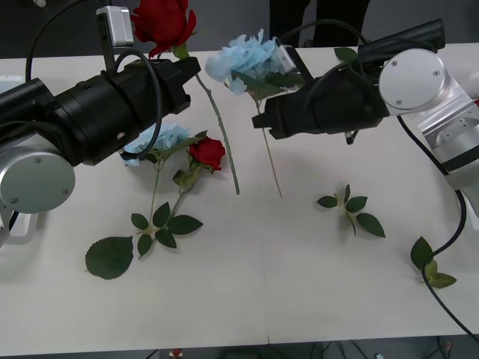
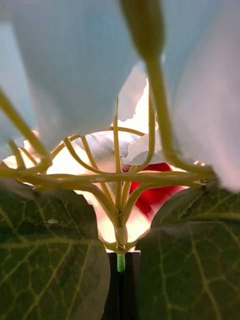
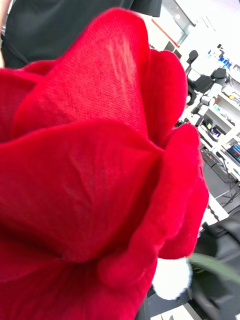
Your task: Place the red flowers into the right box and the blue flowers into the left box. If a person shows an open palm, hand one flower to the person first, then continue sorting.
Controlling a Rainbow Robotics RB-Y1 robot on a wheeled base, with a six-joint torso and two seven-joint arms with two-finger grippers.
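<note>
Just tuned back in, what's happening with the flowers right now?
Both arms are up over the table, each carrying a flower. The left gripper holds a red rose by the stem just under its bloom, and the right gripper holds a blue flower the same way, both stems hanging down. One more blue flower and one more red rose lie on the table beneath the left arm, along with loose leaf sprigs.

Two red flowers [image 1: 162, 21], two blue flowers [image 1: 247, 57]
</note>
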